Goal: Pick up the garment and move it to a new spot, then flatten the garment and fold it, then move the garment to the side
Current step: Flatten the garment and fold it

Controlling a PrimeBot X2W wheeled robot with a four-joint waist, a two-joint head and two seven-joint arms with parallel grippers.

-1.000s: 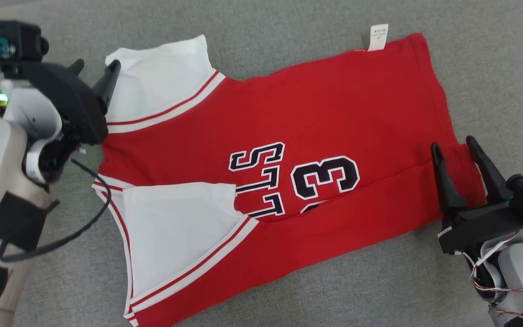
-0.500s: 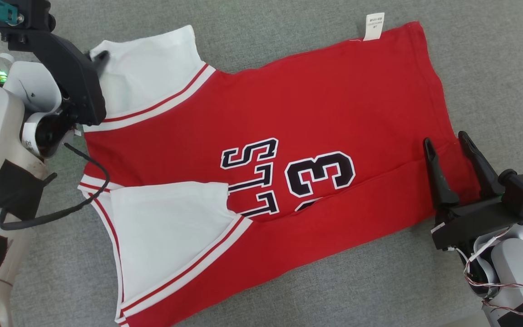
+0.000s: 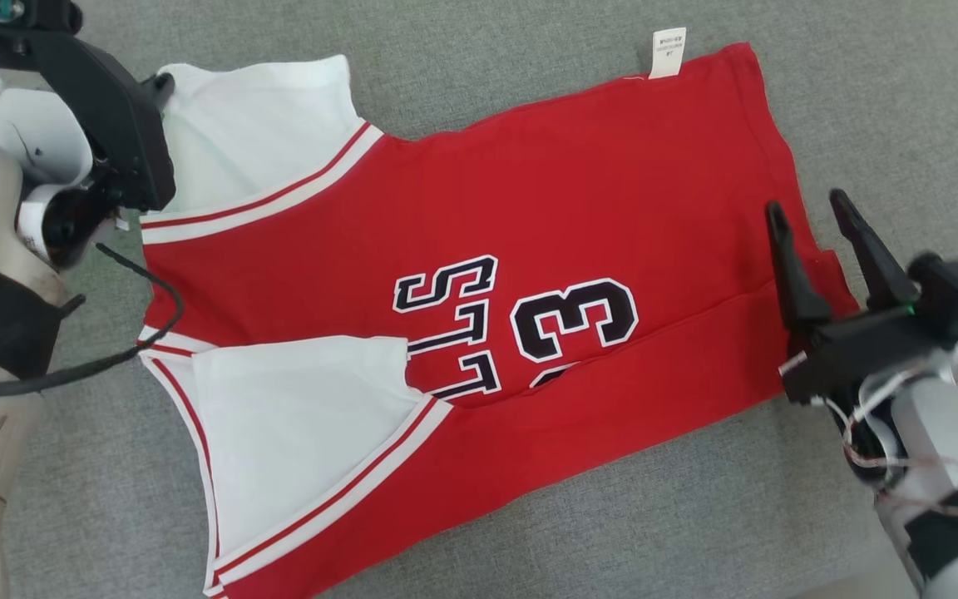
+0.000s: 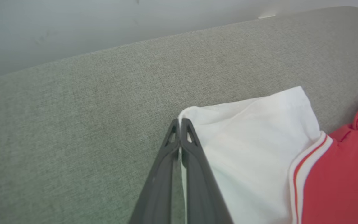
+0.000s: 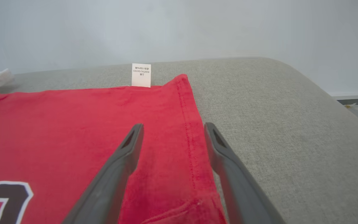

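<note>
- The grey cloth-covered counter [image 3: 529, 532] carries the garment [image 3: 479, 208], a red jersey spread crosswise before the robot. Its neck end is toward the robot's left and its hem [image 3: 778, 141] toward the right.
- The near long side already looks folded in over the number, so I judge the folding step to be in hand, with the far side next.
- The left pincer [image 3: 165, 81] is clamped on the outer corner of the far white sleeve [image 3: 263, 133]; the left wrist view shows cloth pinched between the closed tips [image 4: 180, 123].
- The right pincer [image 3: 807, 204] stands wide open over the hem, one finger above red cloth and the other past the edge, holding nothing.
- The next move probably calls for the right pincer to reach the far hem corner by the care label [image 3: 667, 51] and close there, so that both arms can carry that edge over together.
- A second ago the left pincer stood open astride the sleeve edge; now it is shut and the corner is bunched. The right pincer has shifted toward the far side, its jaws as wide as before. The camera itself has moved slightly.
</note>
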